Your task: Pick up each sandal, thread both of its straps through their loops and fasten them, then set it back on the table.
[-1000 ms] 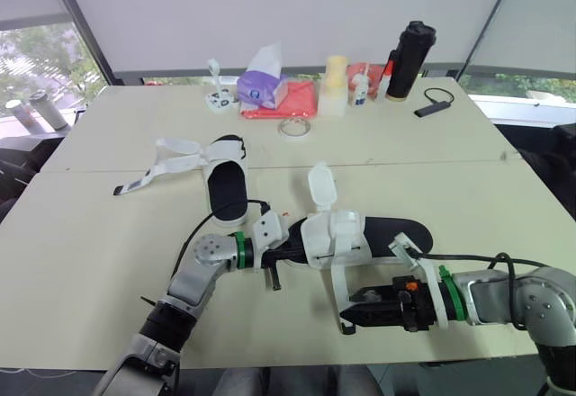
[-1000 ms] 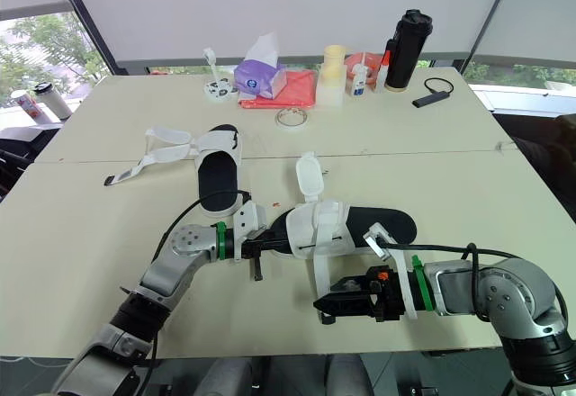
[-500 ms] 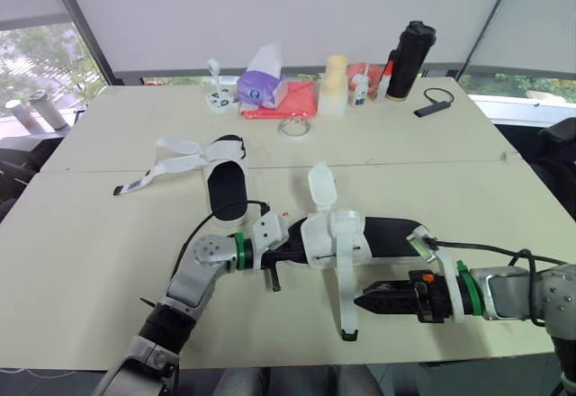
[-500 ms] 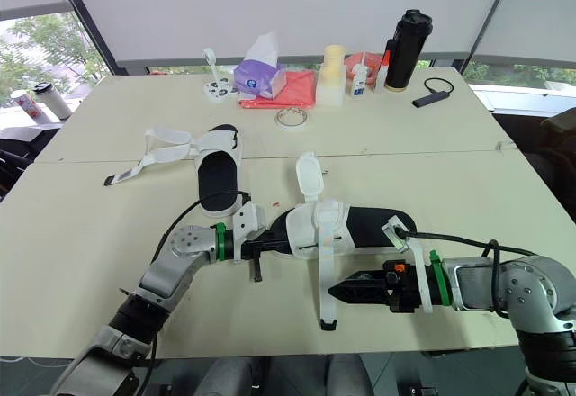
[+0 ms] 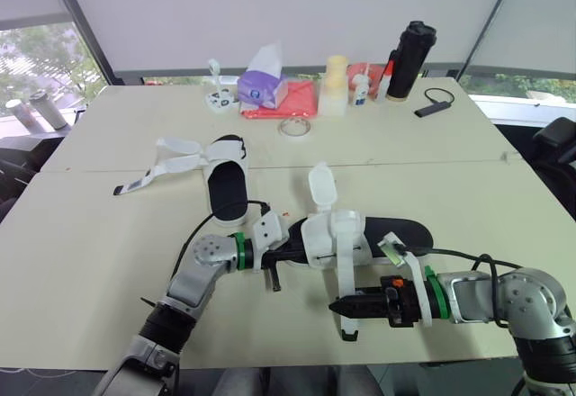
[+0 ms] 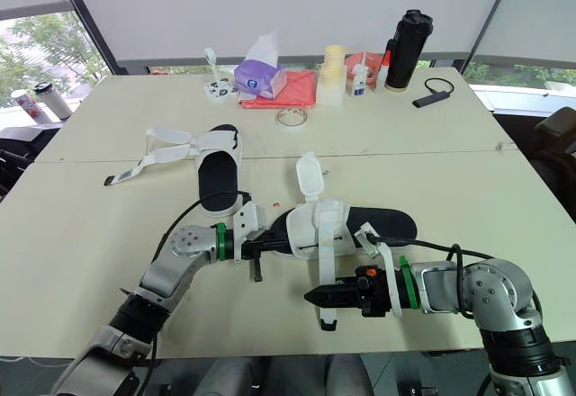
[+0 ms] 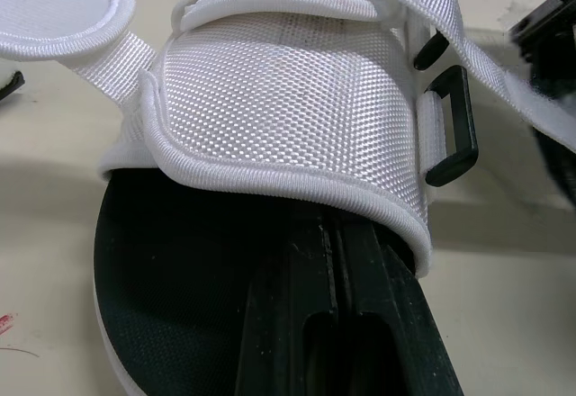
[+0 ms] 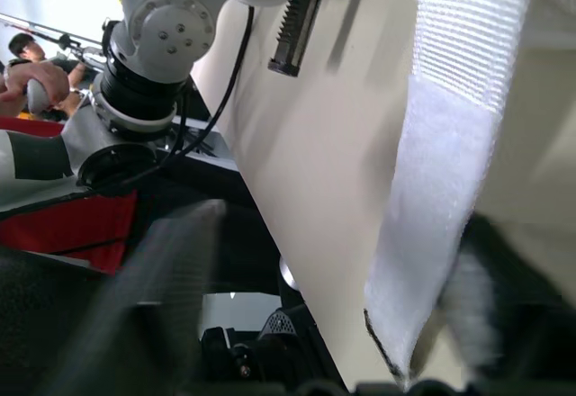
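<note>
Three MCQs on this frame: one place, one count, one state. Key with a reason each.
1. The black bottle stands: A) at the table's far edge B) at its near edge C) at its left edge
2. Sandals in view: A) one B) two C) three
3. The near sandal's long strap is: A) fastened B) lying loose C) cut off
A: it stands at the far side, past both sandals. B: a second sandal lies farther left. B: its end lies free beside the right pincer.
</note>
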Motion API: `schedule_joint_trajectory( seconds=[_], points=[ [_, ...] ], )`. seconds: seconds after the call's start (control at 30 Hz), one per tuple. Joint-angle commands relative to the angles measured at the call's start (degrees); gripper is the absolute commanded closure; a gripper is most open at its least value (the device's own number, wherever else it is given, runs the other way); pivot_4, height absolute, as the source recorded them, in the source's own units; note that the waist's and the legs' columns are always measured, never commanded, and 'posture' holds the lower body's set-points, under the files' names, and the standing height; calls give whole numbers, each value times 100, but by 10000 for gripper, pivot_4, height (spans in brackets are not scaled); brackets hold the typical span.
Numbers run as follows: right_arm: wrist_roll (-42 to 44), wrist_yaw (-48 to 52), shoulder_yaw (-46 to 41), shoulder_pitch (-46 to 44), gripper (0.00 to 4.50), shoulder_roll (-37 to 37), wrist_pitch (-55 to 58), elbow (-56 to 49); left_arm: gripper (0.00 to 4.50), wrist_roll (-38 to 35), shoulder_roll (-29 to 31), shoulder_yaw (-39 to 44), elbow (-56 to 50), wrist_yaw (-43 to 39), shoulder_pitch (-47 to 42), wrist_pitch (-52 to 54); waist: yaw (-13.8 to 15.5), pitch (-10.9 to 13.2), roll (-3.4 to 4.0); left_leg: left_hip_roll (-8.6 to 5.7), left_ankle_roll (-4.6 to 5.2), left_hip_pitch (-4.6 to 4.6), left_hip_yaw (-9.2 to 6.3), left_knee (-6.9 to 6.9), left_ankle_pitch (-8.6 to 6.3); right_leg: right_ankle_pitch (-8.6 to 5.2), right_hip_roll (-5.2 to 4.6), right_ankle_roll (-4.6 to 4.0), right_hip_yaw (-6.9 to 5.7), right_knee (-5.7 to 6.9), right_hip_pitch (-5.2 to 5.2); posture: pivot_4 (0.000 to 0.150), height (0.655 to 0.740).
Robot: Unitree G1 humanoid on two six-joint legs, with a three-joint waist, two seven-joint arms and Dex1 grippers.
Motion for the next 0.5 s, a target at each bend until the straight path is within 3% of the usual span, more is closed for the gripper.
schedule_joint_trajectory(
  seconds=[0.03, 0.13, 0.5],
  points=[
    [120, 17, 25, -53, 29889, 49, -3, -184, 45000, 165, 36, -186, 168, -13, 129, 169, 0, 0, 0, 0, 0, 0, 0, 0, 0, 0, 0, 0, 0, 0, 0, 1500, 7400],
    [111, 41, 35, -57, 44622, -1, -18, -258, 45000, 166, 27, -186, 174, -3, 122, 171, 0, 0, 0, 0, 0, 0, 0, 0, 0, 0, 0, 0, 0, 0, 0, 1500, 7400],
    [446, 338, -411, -1020, 44622, -688, -92, -451, 45000, 177, -4, -185, 223, 17, 79, 142, 11, 0, -4, 1, 0, -3, -2, -2, 0, -1, -1, -1, -5, -6, 0, 1500, 7400]
  ],
)
